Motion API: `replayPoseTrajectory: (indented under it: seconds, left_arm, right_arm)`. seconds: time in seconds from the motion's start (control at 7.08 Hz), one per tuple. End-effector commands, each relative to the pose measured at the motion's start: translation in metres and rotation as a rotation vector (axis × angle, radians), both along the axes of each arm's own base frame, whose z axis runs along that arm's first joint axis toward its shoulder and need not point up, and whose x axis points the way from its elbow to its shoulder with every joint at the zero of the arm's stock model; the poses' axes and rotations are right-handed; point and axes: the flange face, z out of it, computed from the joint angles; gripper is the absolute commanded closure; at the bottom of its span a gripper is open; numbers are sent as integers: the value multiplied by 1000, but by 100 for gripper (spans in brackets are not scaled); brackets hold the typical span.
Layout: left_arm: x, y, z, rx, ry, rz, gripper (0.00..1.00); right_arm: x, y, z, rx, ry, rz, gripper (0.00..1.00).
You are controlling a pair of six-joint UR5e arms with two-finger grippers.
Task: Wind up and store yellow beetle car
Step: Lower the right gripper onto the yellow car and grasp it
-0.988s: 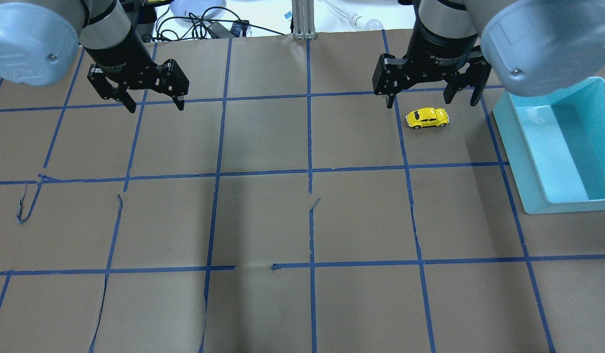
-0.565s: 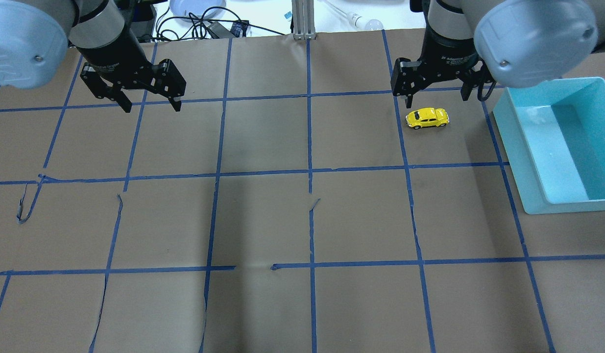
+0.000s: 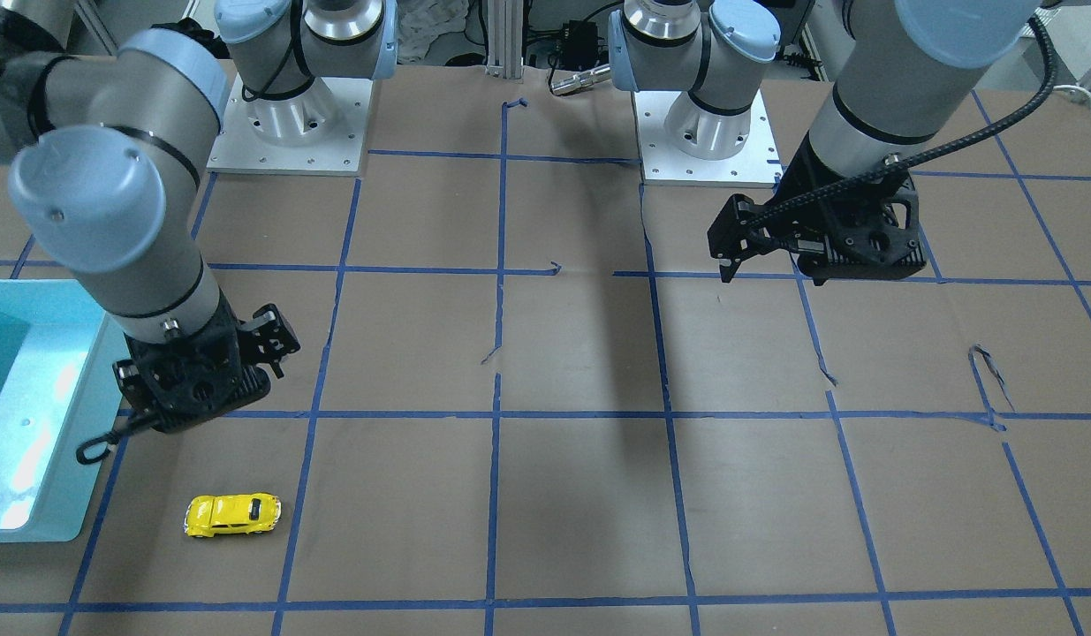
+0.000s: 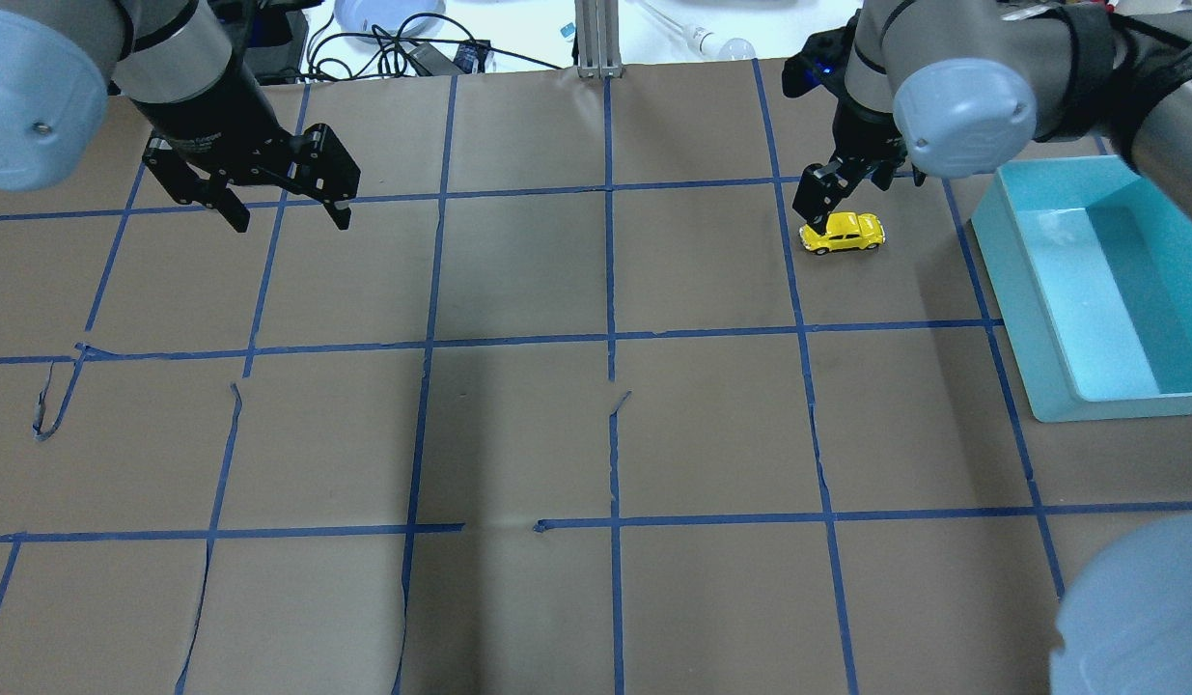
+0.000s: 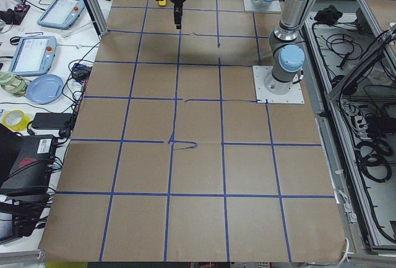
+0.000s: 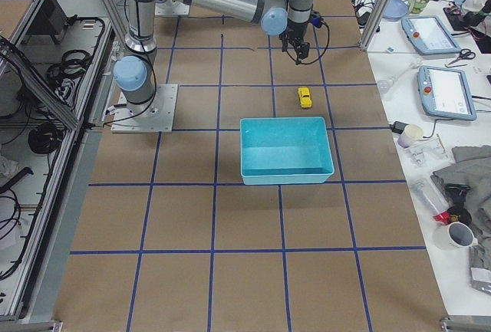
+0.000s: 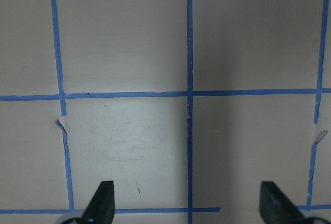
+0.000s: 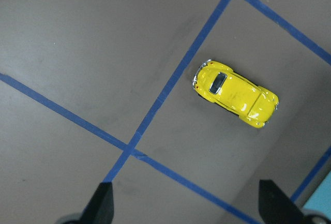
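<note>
The yellow beetle car (image 4: pixel 843 233) stands on its wheels on the brown paper, near the teal bin (image 4: pixel 1039 319). It also shows in the front view (image 3: pixel 232 515), the right side view (image 6: pixel 304 97) and the right wrist view (image 8: pixel 236 93). My right gripper (image 4: pixel 861 183) hovers above the table close to the car, open and empty, not touching it. Its fingertips (image 8: pixel 103 203) frame the bottom of the wrist view, with the car ahead of them. My left gripper (image 4: pixel 289 214) hangs open and empty over the far left of the table, and it shows in the left wrist view (image 7: pixel 189 206).
The teal bin (image 3: pixel 33 521) is open-topped with nothing in it and sits at the table's right edge beside the car. Blue tape lines grid the brown paper. Cables, a plate and tablets lie beyond the far edge (image 4: pixel 393 39).
My right arm has swung round and its gripper has turned and come in closer over the car. My left gripper has drifted slightly left. The car has not moved.
</note>
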Motion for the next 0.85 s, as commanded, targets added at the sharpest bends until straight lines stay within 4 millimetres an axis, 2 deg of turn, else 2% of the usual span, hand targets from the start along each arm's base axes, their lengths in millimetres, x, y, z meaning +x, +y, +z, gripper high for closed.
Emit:
replayPoseTrajectory:
  seconds: [0.0,0.14,0.28,0.42,0.56,0.71]
  left_arm:
    - [0,6,0,3,0,-1,0]
    - [0,6,0,3,0,-7,0]
    - [0,6,2,-3,2,-9,0]
    - [-1,7,4,-8,3,-9,0]
    - [-1,8,4,-8,4,-10,0]
    - [-2,8,3,-7,6,-12,0]
  right_arm:
    - [2,-26,-57,-29,-38,346,0]
    - [-3,-33,-72,-25,-19,534,0]
    - [-18,-42,-86,-8,-20,657,0]
    - [-57,-50,-98,-3,-30,738,0]
    - [-73,-53,-106,-16,-56,743,0]
    - [-73,-57,-119,-9,-63,743,0]
